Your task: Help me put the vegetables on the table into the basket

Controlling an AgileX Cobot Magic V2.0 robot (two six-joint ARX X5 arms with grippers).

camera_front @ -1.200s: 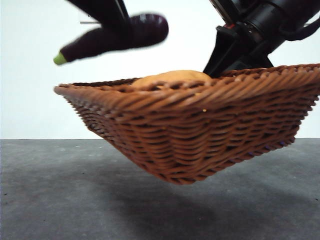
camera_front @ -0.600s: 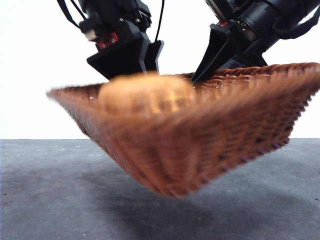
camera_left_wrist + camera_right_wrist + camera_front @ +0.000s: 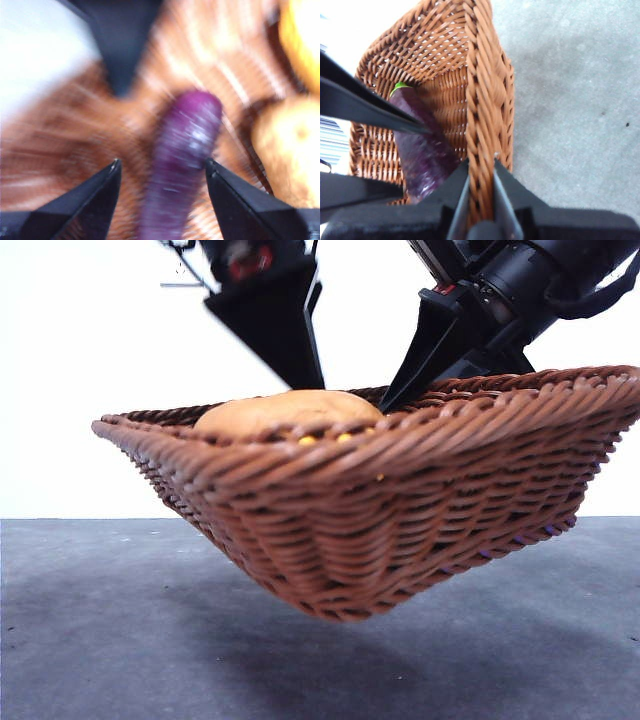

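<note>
Grey table point(image 3: 100, 640) below; basket point(image 3: 400, 510) held aloft, rim clamped by right gripper point(image 3: 481, 172). Eggplant point(image 3: 182, 150) blurred, lying between left gripper's point(image 3: 162, 172) parted jaws; potato point(image 3: 285, 412) half hidden.

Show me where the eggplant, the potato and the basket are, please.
eggplant point(image 3: 422, 150), right wrist view, purple body.
potato point(image 3: 285, 410), front view, rounded top above the rim.
basket point(image 3: 400, 510), front view, woven front wall.

Right gripper point(image 3: 481, 172) clamps the basket point(image 3: 400, 500) rim; left gripper point(image 3: 162, 167) hangs above the basket's inside, jaws spread
</note>
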